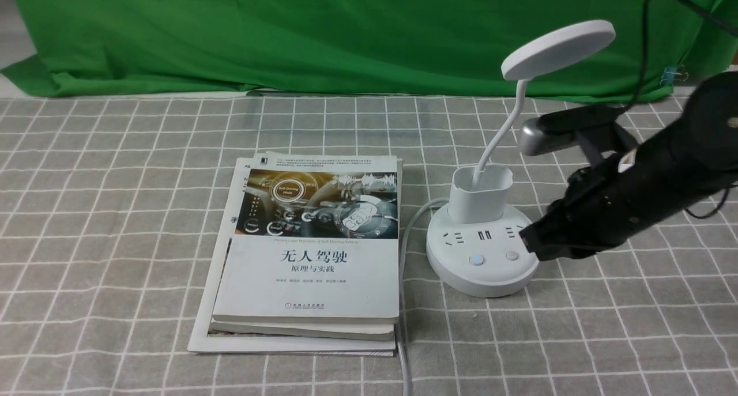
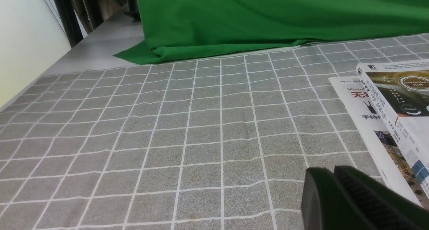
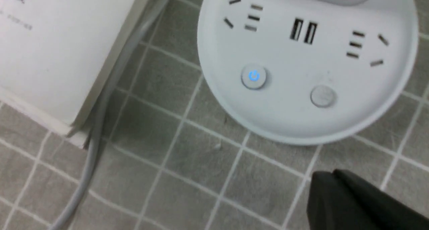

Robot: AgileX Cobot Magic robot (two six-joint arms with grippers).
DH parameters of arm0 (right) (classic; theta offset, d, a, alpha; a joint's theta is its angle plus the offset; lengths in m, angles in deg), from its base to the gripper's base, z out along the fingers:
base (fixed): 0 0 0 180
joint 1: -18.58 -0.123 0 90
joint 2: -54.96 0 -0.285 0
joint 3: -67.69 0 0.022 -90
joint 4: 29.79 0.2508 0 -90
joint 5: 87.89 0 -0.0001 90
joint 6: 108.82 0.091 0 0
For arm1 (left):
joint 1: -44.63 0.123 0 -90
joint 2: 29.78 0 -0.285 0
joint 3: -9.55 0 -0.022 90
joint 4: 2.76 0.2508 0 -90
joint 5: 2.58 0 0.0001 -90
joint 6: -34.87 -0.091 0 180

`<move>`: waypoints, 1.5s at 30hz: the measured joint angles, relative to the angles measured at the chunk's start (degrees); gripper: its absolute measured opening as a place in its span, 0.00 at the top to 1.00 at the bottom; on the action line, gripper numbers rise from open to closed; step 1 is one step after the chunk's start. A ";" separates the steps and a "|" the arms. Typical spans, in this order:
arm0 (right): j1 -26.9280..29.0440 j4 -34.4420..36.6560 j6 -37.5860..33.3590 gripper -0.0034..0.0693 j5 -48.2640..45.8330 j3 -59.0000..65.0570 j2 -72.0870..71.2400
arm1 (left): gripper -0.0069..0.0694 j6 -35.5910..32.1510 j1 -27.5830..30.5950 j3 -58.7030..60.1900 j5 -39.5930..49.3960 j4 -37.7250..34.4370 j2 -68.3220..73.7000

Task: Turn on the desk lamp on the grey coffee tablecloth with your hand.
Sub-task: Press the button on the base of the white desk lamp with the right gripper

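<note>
From my station, the desk lamp (image 1: 479,195) stood right of centre in the front view on the grey coffee tablecloth (image 1: 115,211). Its round base (image 1: 478,272) sat just right of a stack of books (image 1: 311,252), and its disc head looked unlit. The right gripper (image 1: 533,243) was the one in play. It came in from the right edge of the frame, its long axis sloping down and to the left, and its blunt tip sat at the right rim of the base. Its fingers looked pressed together with no gap showing, so I read it as closed and holding nothing. Whether the tip touched the rim I could not tell, though in the right wrist view a strip of cloth showed between the right gripper (image 3: 330,186) and the base (image 3: 395,99). The two buttons lay left of the tip, on the near face of the base. The plain grey button (image 1: 512,256) was the closer one and the blue-lit button (image 1: 476,260) lay further left. I could not tell which of them drove the lamp. I judged the coming move to be a short push leftward and down onto a button. The left gripper (image 2: 335,186) appeared only in its wrist view at lower right, closed and empty over bare cloth beside the books, far from the lamp.
</note>
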 joint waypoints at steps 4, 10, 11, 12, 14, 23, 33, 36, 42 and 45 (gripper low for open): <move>-0.04 -0.24 -0.19 0.90 -0.20 -3.83 5.35 | 0.88 0.07 0.00 0.00 0.00 0.00 0.00; -0.35 -0.63 -0.31 0.90 -0.45 -7.34 9.87 | 0.88 0.01 0.00 0.00 0.00 0.00 0.00; -0.35 -1.02 -0.31 0.90 -0.40 -8.14 10.25 | 0.88 0.01 0.00 0.00 0.00 0.00 0.00; -0.35 -1.03 -0.31 0.90 -0.40 -8.24 10.31 | 0.88 0.01 0.00 0.00 0.00 0.00 0.00; -0.35 -1.48 -0.05 0.90 -0.28 -8.90 10.51 | 0.88 0.01 0.00 0.00 0.00 0.00 0.00; -0.35 -3.12 1.13 0.90 -0.35 -8.96 11.41 | 0.88 0.01 0.00 0.00 0.00 0.00 0.00; -0.35 -3.12 1.36 0.90 -0.23 -8.96 12.95 | 0.88 -0.06 0.00 0.00 0.00 0.00 0.00; -0.35 -3.12 1.39 0.90 -0.08 -9.02 14.19 | 0.88 -0.06 0.00 0.00 0.00 0.00 0.00; -0.35 -3.06 1.57 0.90 -0.62 -9.76 14.92 | 0.88 -0.06 0.00 0.00 0.00 0.00 0.00; -0.35 -3.13 2.03 0.90 -0.68 -9.78 14.38 | 0.88 -0.06 0.00 0.00 0.00 0.00 0.00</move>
